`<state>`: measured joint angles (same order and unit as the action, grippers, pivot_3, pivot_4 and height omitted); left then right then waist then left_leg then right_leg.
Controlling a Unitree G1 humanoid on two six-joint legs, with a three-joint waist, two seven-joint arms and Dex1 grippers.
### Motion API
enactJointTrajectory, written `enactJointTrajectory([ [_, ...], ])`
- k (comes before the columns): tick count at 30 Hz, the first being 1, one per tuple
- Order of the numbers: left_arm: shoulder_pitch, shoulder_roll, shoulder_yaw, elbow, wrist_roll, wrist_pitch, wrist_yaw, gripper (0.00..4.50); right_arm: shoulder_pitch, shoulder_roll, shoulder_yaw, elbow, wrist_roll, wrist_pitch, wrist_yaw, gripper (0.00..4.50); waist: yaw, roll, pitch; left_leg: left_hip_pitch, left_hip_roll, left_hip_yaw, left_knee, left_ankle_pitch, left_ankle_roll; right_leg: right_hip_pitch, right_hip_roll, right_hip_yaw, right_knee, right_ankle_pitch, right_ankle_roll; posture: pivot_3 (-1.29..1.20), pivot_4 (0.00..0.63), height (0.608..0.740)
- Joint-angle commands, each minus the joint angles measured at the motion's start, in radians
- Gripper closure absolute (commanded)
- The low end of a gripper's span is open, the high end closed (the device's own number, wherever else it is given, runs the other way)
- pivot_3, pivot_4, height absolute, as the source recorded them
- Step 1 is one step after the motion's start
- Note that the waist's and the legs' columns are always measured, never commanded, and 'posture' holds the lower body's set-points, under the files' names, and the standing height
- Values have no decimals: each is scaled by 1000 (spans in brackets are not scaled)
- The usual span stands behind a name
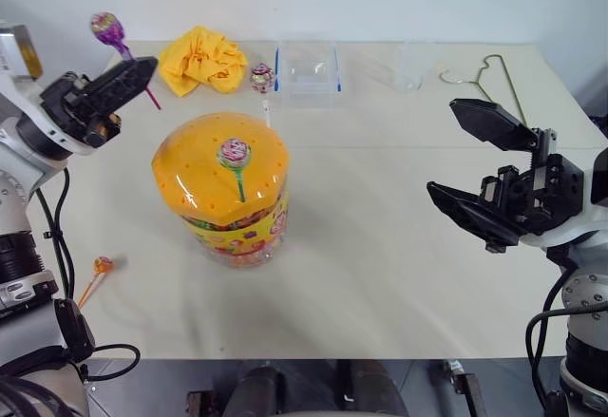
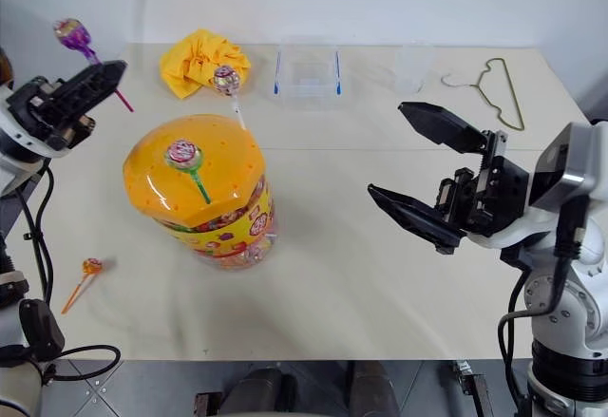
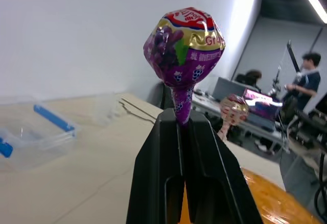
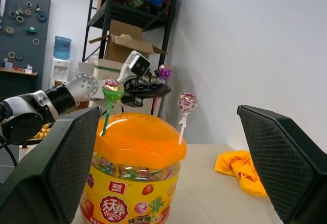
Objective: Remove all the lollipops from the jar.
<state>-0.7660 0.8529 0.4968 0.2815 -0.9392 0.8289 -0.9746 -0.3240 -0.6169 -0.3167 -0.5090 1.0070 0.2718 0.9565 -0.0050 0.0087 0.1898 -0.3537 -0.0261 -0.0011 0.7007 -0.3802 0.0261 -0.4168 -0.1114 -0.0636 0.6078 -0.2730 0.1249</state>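
Observation:
The jar [image 1: 228,210] stands mid-table, a clear tub with a domed orange lid and a yellow label. A green lollipop [image 1: 234,153] sticks up from the lid's near edge. A white-wrapped lollipop [image 1: 261,78] rises on its stick at the lid's far edge. My left gripper [image 1: 147,66] hovers up and to the left of the jar, shut on the stick of a purple lollipop [image 3: 184,43], well clear of the lid. An orange lollipop [image 1: 102,265] lies on the table left of the jar. My right gripper [image 1: 445,147] hangs open to the right of the jar, holding nothing.
At the far side of the table lie a crumpled yellow cloth [image 1: 201,59], a clear box with blue trim [image 1: 308,67], a small clear cup [image 1: 408,66] and a wire hanger [image 1: 492,77]. Bare tabletop lies between the jar and my right gripper.

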Motion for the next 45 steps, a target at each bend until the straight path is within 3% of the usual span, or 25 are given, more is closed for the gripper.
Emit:
enactJointTrajectory([
  [1, 88, 153, 95, 86, 65, 2, 11, 4485, -25, -2, 12, -6, 2, -11, 32, 0, -15, 0, 0, 0, 0, 1, -1, 0, 0, -1, 0, 1, 0, 0, 0, 0, 150, 740],
  [6, 436, 333, 78, 221, 294, -82, -5, 4485, -18, -27, 96, 10, -91, -46, 178, 0, -24, 1, 0, 1, 0, 2, -4, 0, 0, -1, -1, 0, 0, 0, -1, 0, 150, 740],
  [13, 763, 293, 61, 205, 424, -206, -52, 4485, -24, -39, 159, 45, -126, -22, 237, 0, 3, -4, -1, -1, 1, -2, -2, -1, 0, -1, -6, 3, -2, -1, -1, 0, 150, 740],
  [20, 820, 240, 92, 108, 408, -140, -30, 4485, -19, -54, 169, 59, -137, 6, 246, 0, 16, -5, -1, -2, 1, -4, -3, -3, 0, -1, -7, 5, -3, -1, -2, 0, 150, 740],
  [26, 865, 233, 155, 45, 390, -110, -43, 2874, -6, -66, 150, 60, -119, 27, 250, 0, 0, -5, -1, -2, 1, -4, -3, -3, 0, -1, -6, 5, -3, -1, -2, 0, 150, 740],
  [30, 869, 177, 302, 1, 308, -209, -137, 1706, -39, -63, 151, 50, -52, 82, 231, 0, 0, -5, -1, -2, 2, -3, -3, -3, 0, -1, -6, 5, -3, -1, -2, 0, 150, 740],
  [34, 902, 133, 406, -42, 255, -277, -224, 1706, -110, -45, 187, 46, 5, 155, 189, 0, -3, -4, -1, -2, 3, -1, -3, -3, -1, -2, -5, 6, -3, -1, -2, 0, 150, 740],
  [36, 915, 115, 432, -158, 202, -261, -245, 1706, -175, -22, 233, 58, 3, 195, 161, 0, -6, -4, -1, -1, 3, -1, -3, -3, -1, -2, -5, 6, -3, -1, -2, 0, 150, 740],
  [41, 852, 55, 414, -454, 76, -261, -204, 1706, -343, 98, 344, 149, -65, 217, 138, 0, -1, -4, -1, -1, 3, -4, -2, -3, -1, -1, -6, 6, -3, -1, -3, 0, 150, 740],
  [45, 857, 14, 376, -572, -2, -234, -200, 1706, -445, 190, 460, 223, -189, 186, 147, 0, -11, -3, -1, -1, 3, -4, -2, -3, -1, -1, -6, 5, -3, -1, -3, 0, 150, 740],
])
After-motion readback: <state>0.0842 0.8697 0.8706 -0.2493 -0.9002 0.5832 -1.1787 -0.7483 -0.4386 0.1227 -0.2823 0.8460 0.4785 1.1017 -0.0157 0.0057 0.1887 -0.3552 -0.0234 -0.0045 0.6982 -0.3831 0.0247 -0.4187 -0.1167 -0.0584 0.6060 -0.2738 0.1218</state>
